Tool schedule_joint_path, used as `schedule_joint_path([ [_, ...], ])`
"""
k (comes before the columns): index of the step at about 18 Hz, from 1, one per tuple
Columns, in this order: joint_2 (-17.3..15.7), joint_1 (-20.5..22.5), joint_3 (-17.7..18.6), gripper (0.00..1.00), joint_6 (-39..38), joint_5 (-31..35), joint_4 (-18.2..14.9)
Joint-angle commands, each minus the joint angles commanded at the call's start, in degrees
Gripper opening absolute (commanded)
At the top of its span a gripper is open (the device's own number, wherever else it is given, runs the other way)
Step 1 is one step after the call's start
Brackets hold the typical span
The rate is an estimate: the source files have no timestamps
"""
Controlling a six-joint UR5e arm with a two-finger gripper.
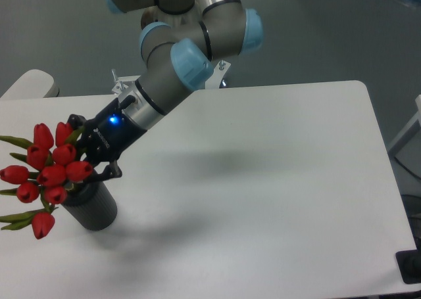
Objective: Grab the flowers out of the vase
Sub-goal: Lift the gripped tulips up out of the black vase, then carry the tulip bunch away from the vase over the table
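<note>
White table bears the vase; hand clamps the flowers just left of it, above the mouth

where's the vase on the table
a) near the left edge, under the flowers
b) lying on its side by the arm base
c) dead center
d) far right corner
a: the dark vase stands upright near the table's left edge, with the red flowers leaning out over its mouth.
</note>
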State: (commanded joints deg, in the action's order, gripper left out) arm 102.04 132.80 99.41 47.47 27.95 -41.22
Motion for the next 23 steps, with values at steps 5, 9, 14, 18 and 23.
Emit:
schedule_joint_path([
  [5,-0.6,0.8,-2.5,0.36,-2.0,-0.3,0.0],
  [9,-0.6,3.6,-5.5,0.35,-7.8,-5.2,-0.1],
  [14,-0.5,7.5,-10.1,0.34,-10.2,-9.0,-0.3],
  [18,0.5,11.0,-11.8,0.34,-9.5,-9.7,-0.3],
  [23,5.7,14.8,-14.2,0.34,-7.9,-9.1,-0.1],
])
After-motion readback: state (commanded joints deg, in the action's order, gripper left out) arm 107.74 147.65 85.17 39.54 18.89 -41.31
